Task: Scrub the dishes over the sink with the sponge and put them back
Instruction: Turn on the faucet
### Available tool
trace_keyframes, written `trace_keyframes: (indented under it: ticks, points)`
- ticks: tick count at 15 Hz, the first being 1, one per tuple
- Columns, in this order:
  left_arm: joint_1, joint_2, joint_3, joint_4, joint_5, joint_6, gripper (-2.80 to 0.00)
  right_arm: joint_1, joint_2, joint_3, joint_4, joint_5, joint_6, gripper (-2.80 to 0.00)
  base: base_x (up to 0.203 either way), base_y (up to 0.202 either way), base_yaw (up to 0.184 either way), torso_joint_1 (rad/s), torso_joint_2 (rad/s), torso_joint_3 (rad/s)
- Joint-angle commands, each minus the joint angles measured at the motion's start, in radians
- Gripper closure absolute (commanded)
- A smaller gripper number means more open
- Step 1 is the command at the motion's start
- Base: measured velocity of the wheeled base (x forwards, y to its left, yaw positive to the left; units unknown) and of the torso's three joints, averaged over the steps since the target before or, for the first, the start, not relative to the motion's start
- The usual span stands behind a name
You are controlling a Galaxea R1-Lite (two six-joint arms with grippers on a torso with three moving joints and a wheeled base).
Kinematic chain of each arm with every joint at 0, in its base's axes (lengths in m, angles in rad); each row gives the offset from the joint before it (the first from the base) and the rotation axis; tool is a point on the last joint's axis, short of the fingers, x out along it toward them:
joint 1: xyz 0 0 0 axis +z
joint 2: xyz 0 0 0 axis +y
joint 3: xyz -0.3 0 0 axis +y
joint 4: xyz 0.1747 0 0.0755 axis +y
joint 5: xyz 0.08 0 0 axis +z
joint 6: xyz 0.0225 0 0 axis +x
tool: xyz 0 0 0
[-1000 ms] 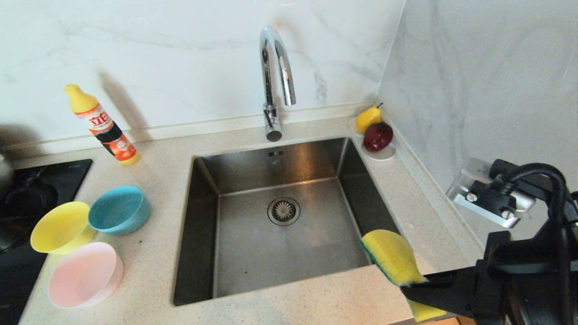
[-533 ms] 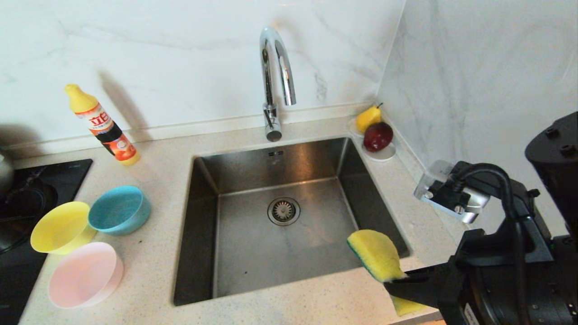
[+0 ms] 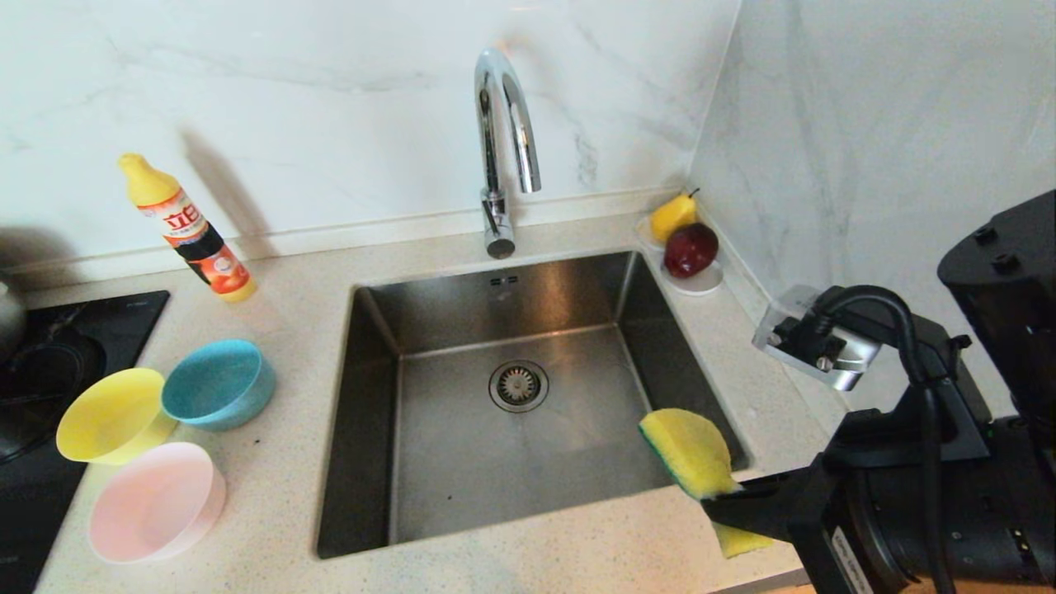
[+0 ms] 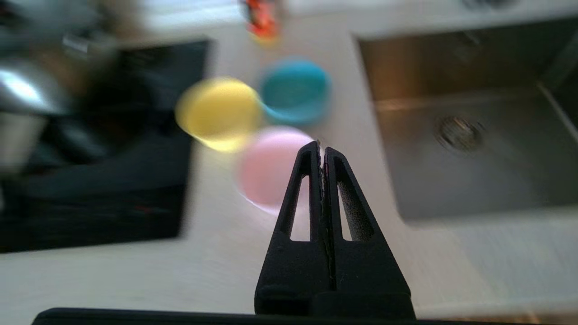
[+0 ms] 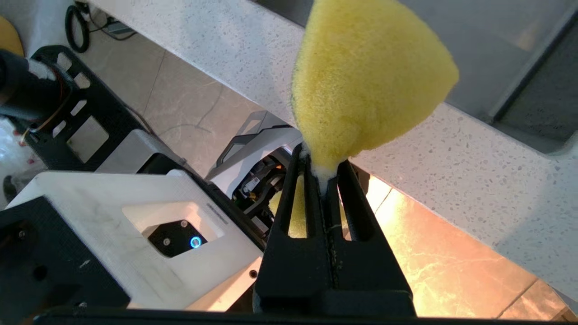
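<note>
Right gripper (image 3: 726,505) clenched on tail of yellow fan-shaped sponge with green scouring layer (image 3: 686,450), over near-right corner of steel sink (image 3: 379,429). Left gripper (image 4: 321,146) pinched empty above pale pink plastic bowl (image 3: 155,502), left counter. Must spread fingers, then take bowl rim squarely.

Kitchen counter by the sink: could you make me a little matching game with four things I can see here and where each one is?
Things:
1. sponge
2. pink bowl
3. pear
4. soap bottle

Places:
A. on the white saucer in the corner
B. by the back wall, left of the tap
C. held in the right gripper
D. nearest counter edge, left of the sink

Pairs: 1-C, 2-D, 3-A, 4-B
</note>
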Motion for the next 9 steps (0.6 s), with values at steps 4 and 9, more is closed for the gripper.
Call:
trace_keyframes:
  ticks: [4,9]
  points:
    - [0.005,0.392,-0.199,0.002,0.097,-0.010,0.00,-0.007,0.007,-0.018,0.003,-0.005,-0.001,0.00,0.000,0.000,0.000,0.000,0.00,0.000]
    - [0.004,0.683,-0.245,-0.085,0.090,-0.170,0.00,-0.009,0.010,-0.023,0.001,-0.001,0.002,0.00,0.000,0.000,0.000,0.000,0.00,0.000]
